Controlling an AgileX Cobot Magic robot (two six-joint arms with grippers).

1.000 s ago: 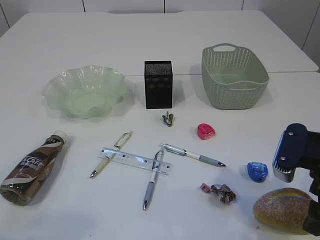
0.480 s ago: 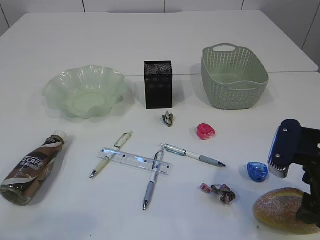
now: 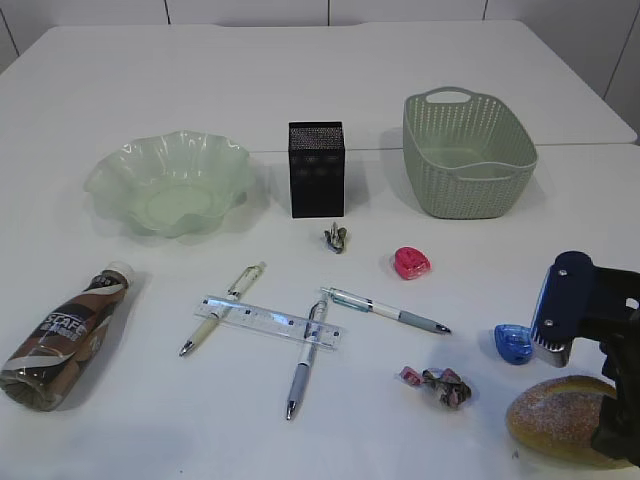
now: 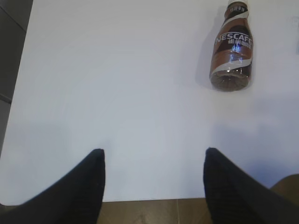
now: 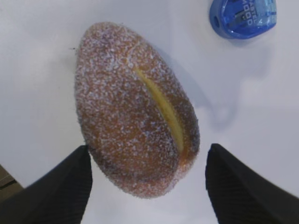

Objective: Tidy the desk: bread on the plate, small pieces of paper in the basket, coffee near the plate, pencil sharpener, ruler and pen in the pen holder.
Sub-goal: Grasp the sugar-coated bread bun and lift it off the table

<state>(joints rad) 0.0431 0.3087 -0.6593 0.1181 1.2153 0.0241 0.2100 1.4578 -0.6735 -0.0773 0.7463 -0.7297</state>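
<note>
We see the bread (image 3: 562,420) partly hidden behind the right arm at the desk's (image 3: 120,80) near right corner, its end cropped.

We have bright, even light here, and the white desk (image 3: 320,90) is nearly washed out at its far side. Shadows are soft and short: we see one left of the coffee (image 4: 232,49) in the left wrist view and one right of the bread (image 5: 135,109) in the right wrist view. The exterior view is sharp; near fingertips (image 4: 93,161) look blurred.
</note>
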